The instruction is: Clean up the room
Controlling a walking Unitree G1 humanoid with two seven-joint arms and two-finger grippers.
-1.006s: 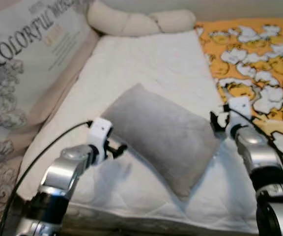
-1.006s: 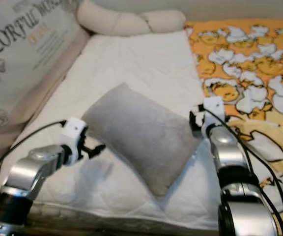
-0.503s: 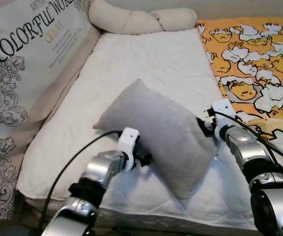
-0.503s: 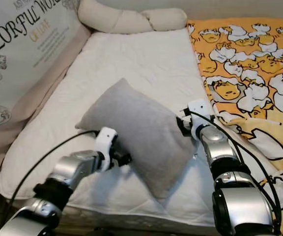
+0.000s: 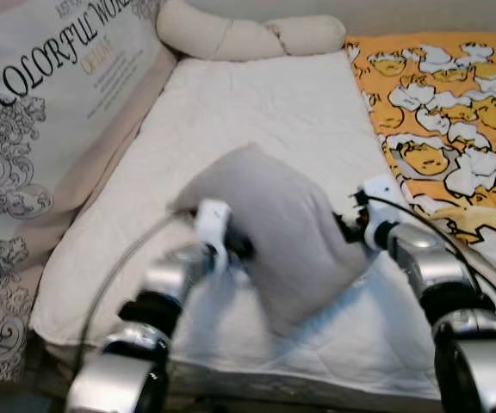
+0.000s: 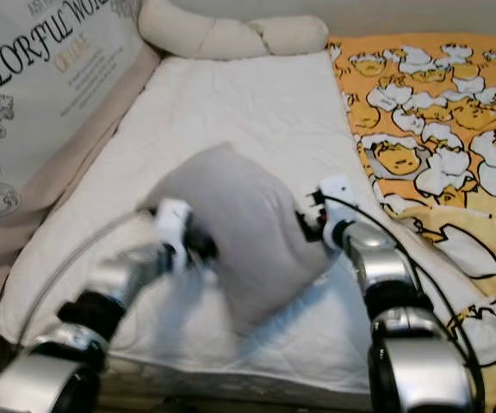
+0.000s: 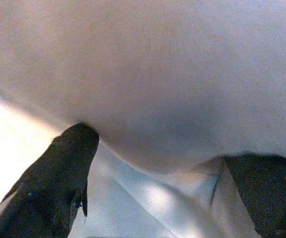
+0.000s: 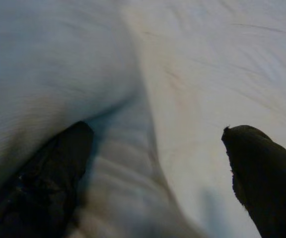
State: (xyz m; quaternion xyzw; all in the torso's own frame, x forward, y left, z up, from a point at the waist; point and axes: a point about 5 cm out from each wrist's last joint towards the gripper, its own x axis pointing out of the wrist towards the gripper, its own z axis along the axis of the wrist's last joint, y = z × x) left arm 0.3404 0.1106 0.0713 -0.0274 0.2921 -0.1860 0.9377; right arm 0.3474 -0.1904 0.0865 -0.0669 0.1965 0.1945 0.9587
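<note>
Your left claw (image 5: 241, 249) and right claw (image 5: 344, 228), both spread wide, press opposite sides of the plush grey pillow (image 5: 274, 228) above the quilted white mattress (image 5: 257, 112).

the pillow (image 5: 274, 232) and left arm (image 5: 166, 284) are smeared by motion blur. the pillow hides the left gripper's (image 7: 163, 163) tips in the eye views. one finger (image 7: 262, 198) is cut off by the left wrist view's edge. the printed cushion (image 5: 33, 129) and yellow blanket (image 5: 455, 103) run off the frame.
</note>
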